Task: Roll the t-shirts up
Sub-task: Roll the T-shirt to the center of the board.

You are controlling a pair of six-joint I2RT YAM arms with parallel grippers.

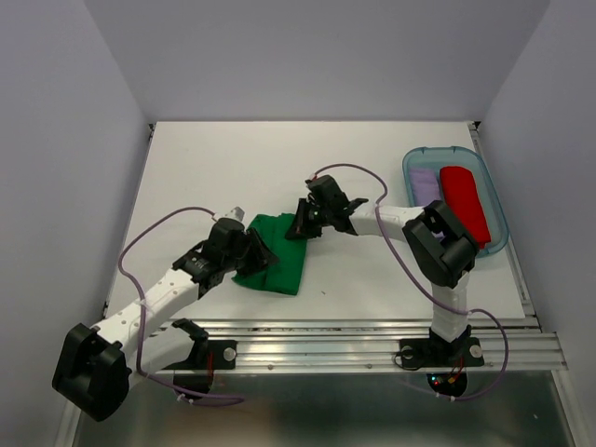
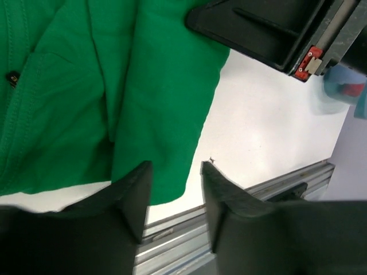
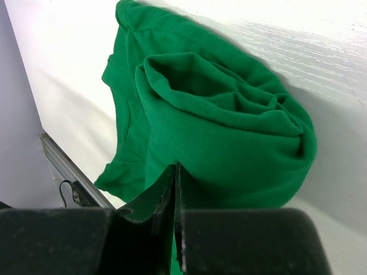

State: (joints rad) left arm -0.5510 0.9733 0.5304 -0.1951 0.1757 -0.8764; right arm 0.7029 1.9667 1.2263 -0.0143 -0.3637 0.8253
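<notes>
Roll was partway done. Right gripper [image 3: 176,197] was pinched shut on the t-shirt [image 3: 229,132] at its rolled end. Left gripper [image 2: 175,192] gaped open over the flat edge. Next prob. needed left to grip & roll evenly.

We see the t-shirt [image 1: 282,264] on the counter [image 1: 233,168] between the left gripper [image 1: 263,255] and right gripper [image 1: 302,224]; rightward, two rolls [image 1: 464,200] in a tray [image 1: 438,149].

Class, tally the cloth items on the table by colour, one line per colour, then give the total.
green t-shirt: 1
red fabric roll: 1
lavender fabric roll: 1
Total: 3
</notes>
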